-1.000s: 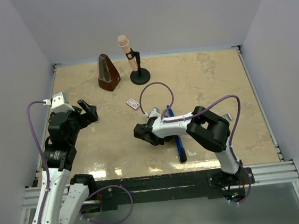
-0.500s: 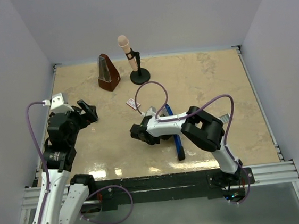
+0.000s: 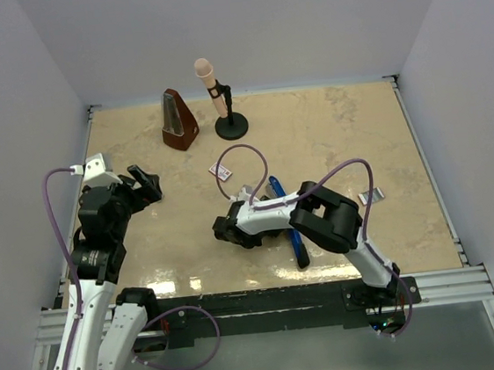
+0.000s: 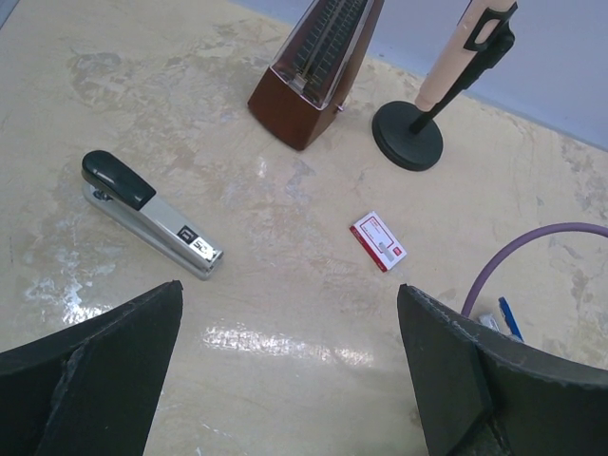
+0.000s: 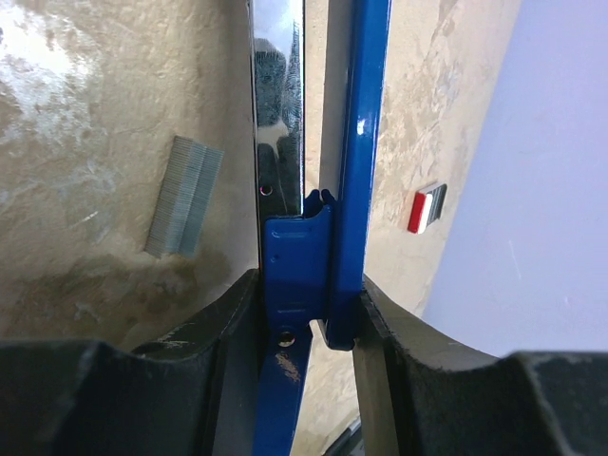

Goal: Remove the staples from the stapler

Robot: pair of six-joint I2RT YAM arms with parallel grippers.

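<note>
The blue-and-black stapler (image 3: 297,243) lies near the table's front, under my right arm. In the right wrist view my right gripper (image 5: 309,281) is shut on the stapler's blue body (image 5: 366,142), with the silvery rail (image 5: 278,114) running on beside it. Two short strips of staples (image 5: 185,195) lie on the table just left of that rail. In the top view the right jaws are hidden under the arm. My left gripper (image 3: 145,185) hovers at the table's left side, open (image 4: 290,290) and empty, far from the blue stapler.
A brown metronome (image 3: 178,121) and a pink microphone on a black stand (image 3: 224,108) are at the back. A small white box with red print (image 3: 219,171) lies mid-table. A silver-and-black stapler (image 4: 152,228) lies ahead of the left gripper. A purple cable (image 3: 244,154) loops above the right wrist.
My right wrist has slid a little to the left, its elbow and cable loop following. The left arm has not moved.
</note>
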